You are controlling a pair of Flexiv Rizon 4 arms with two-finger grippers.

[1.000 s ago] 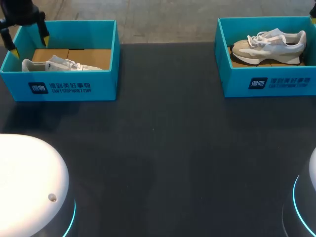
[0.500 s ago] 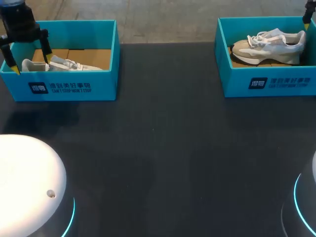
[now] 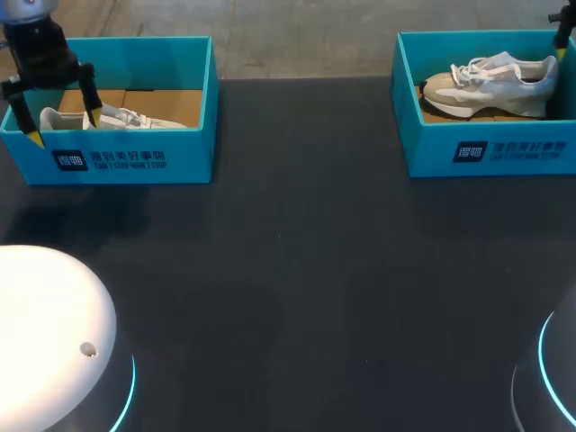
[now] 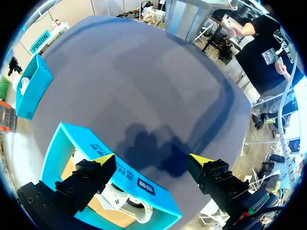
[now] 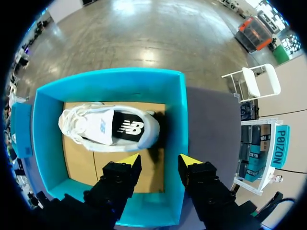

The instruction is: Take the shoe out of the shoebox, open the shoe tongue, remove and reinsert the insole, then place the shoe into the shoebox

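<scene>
Two teal shoeboxes stand at the table's far side. The left shoebox [image 3: 135, 157] [image 4: 127, 175] holds a white shoe [image 3: 103, 117] [image 4: 125, 205]. My left gripper [image 3: 61, 128] [image 4: 152, 160] hangs open and wide over that box's near left corner, straddling its front wall, with nothing held. The right shoebox [image 3: 490, 153] [image 5: 180, 120] holds a beige and white sneaker [image 3: 490, 79] [image 5: 110, 127] lying on brown cardboard. My right gripper [image 3: 560, 36] [image 5: 159, 160] hovers above the sneaker's heel end by the box's side wall, fingers apart, nothing between them.
A wide stretch of dark tabletop [image 3: 306, 270] lies between and in front of the boxes. The white domes of my arm bases [image 3: 54, 333] sit at the near corners. In the left wrist view the right shoebox [image 4: 33, 88] shows far across the table.
My left gripper has come down and toward the near wall of the left shoebox. My right gripper has edged into the top right corner over the right box.
</scene>
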